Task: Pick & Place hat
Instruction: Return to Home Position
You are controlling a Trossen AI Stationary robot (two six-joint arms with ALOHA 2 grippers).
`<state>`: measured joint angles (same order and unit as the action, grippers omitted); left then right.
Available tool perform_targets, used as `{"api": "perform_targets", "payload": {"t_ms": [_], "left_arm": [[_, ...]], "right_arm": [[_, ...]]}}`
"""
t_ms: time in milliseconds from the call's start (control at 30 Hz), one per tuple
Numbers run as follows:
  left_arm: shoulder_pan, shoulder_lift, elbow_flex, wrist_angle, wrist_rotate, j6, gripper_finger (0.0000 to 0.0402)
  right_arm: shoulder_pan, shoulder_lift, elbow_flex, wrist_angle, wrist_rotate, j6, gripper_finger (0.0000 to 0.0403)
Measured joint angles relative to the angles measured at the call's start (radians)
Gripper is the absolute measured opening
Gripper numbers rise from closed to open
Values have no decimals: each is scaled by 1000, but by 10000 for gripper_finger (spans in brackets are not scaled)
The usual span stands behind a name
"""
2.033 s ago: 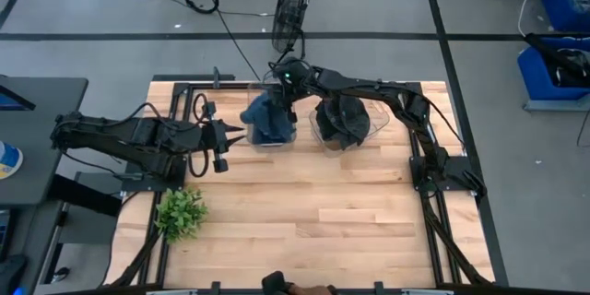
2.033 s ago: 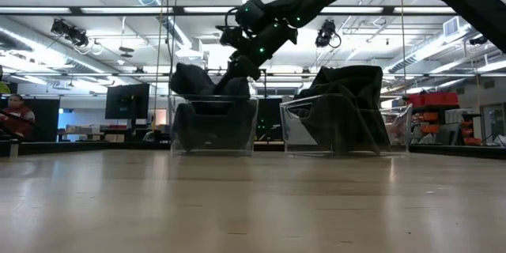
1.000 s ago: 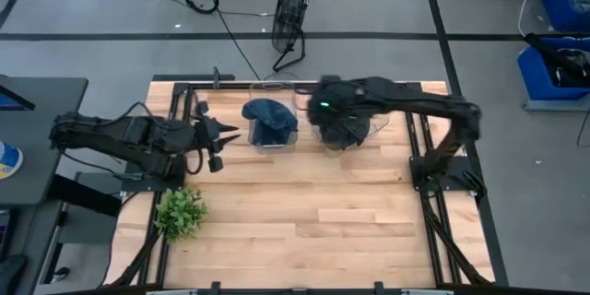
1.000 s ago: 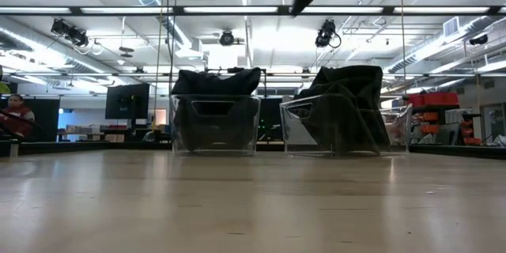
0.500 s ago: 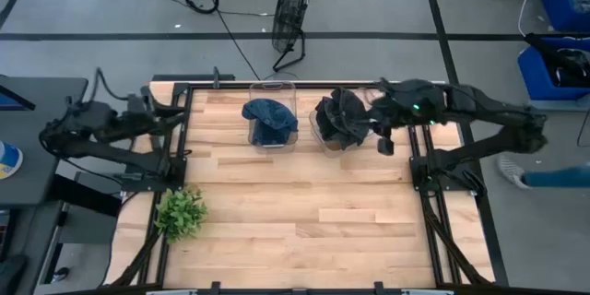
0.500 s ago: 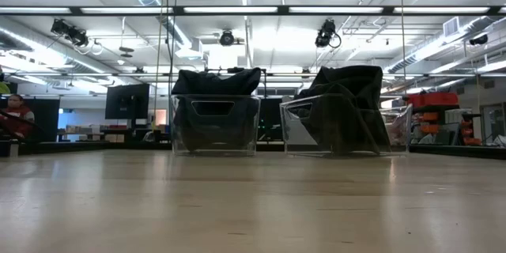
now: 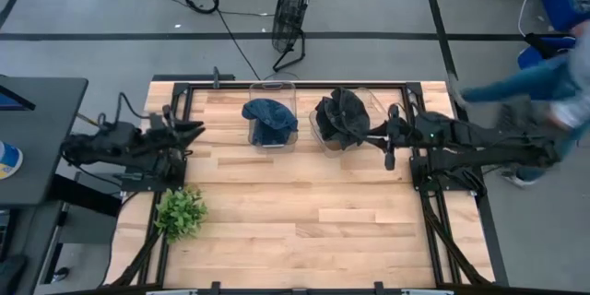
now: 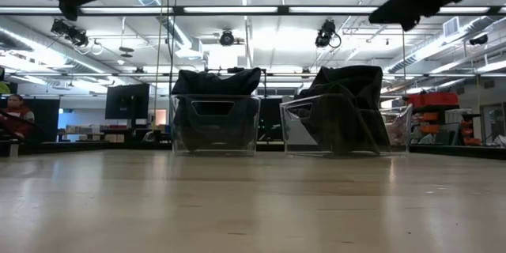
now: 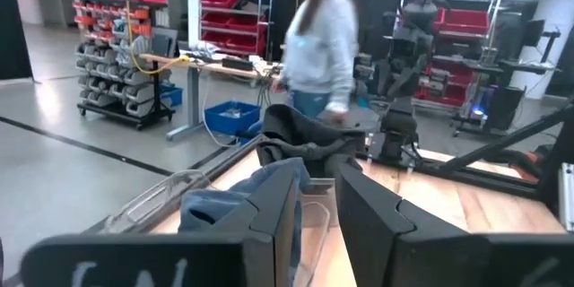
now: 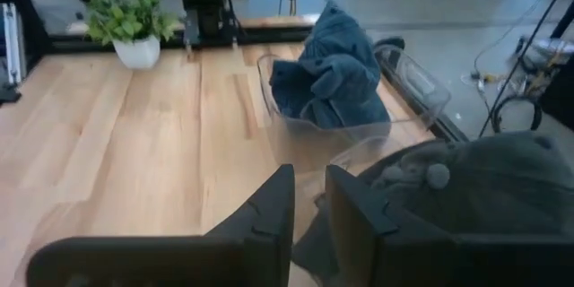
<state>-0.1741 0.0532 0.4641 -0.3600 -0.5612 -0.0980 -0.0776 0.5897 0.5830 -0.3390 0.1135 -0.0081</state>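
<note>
The blue denim hat (image 7: 269, 117) is seen lying in its clear plastic bin (image 7: 273, 138), placing judged done, both tools, left (image 7: 189, 129) and right (image 7: 388, 147), empty with fingers slightly apart.

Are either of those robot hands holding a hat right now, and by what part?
No. Neither the left hand nor the right hand holds anything. The blue hat and the dark hat each sit in their own clear bin.
</note>
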Motion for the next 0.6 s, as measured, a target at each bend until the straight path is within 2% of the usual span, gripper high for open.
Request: {"api": "perform_targets", "payload": {"t_ms": [100,233,600], "left_arm": [[0,-34,-58,67,-15,10,87],[1,-51,-80,110,-24,51,87],[1,-50,-79,198,-45,110,87]], "right_arm": [[0,-77,-105,93,-2,-4,70],[0,-188,-205,118,-2,-12,71],[0,-443,-335,150,-28,-1,71]]}}
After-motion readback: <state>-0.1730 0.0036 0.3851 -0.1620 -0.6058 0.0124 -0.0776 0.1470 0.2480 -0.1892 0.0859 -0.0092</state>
